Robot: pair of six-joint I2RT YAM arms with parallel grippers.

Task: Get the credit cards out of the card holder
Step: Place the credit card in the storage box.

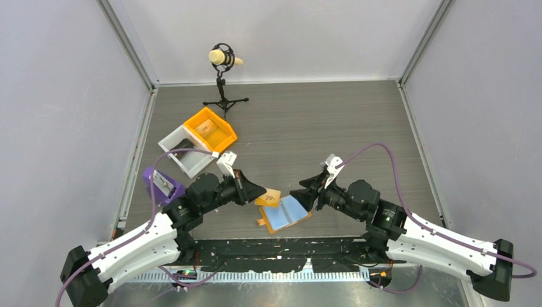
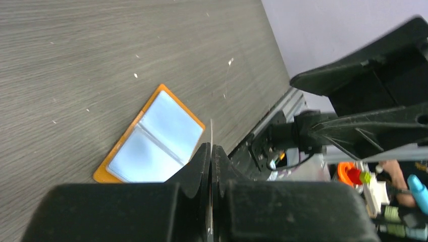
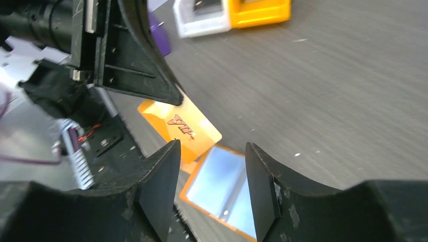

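Nearly level and well above the table, the left end effector (image 2: 211,151) pinches an orange credit card (image 3: 189,128) beside the open card holder (image 2: 151,141); the right end effector (image 3: 212,146) is about half open, empty.

Dark grey worktop (image 1: 307,128), streaked with fine wood grain and flecked with white specks; open card holder (image 1: 287,215) pale blue-grey inside, rimmed in orange; credit card (image 3: 192,130) bright orange, with dark red-brown "VIP" lettering; left fingers (image 2: 194,169) and right fingers (image 3: 159,186) matt black; left arm (image 1: 137,243) and right arm (image 1: 441,240) white with black joints; purple cables (image 1: 377,144); orange bin (image 1: 225,137); white bin (image 1: 171,139); purple bin (image 1: 152,179); cream microphone (image 1: 225,59) on a black stand (image 1: 224,99); pale lilac-grey walls (image 1: 64,96).
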